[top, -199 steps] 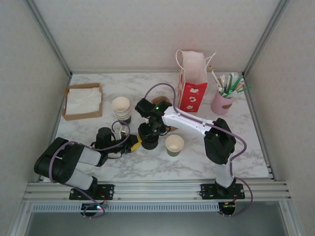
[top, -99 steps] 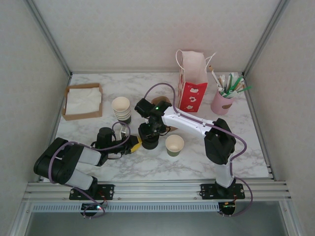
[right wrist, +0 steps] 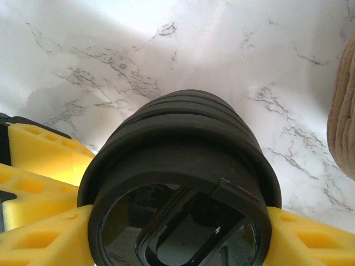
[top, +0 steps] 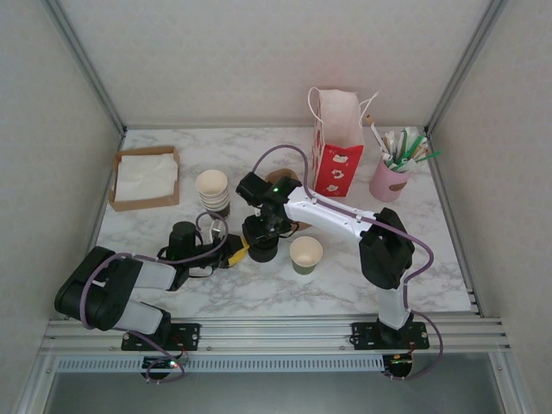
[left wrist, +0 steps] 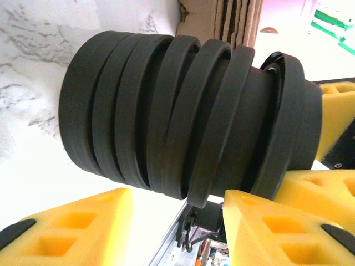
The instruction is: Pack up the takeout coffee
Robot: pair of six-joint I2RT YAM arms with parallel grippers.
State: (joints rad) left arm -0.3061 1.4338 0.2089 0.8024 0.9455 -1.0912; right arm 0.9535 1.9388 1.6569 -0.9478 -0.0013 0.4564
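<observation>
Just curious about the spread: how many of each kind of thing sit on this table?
Red-and-white paper bag: 1
Stack of cream-rimmed cups: 1
Single open paper cup: 1
Stack of black lids: 1
Cardboard tray of napkins: 1
Pink holder of sticks: 1
Brown cardboard stack: 1
Total: 7

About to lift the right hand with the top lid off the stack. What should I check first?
1. Right hand grips top lid: ok, clamped from both sides.
2. Left hand steadies lid stack: cannot tell; it flanks the stack, contact unclear.
3. Separation of top lid from the lid below: cannot tell.
4. Cup upright, lidless, apart from both hands: ok.
5. Bag upright with open mouth: ok.
</observation>
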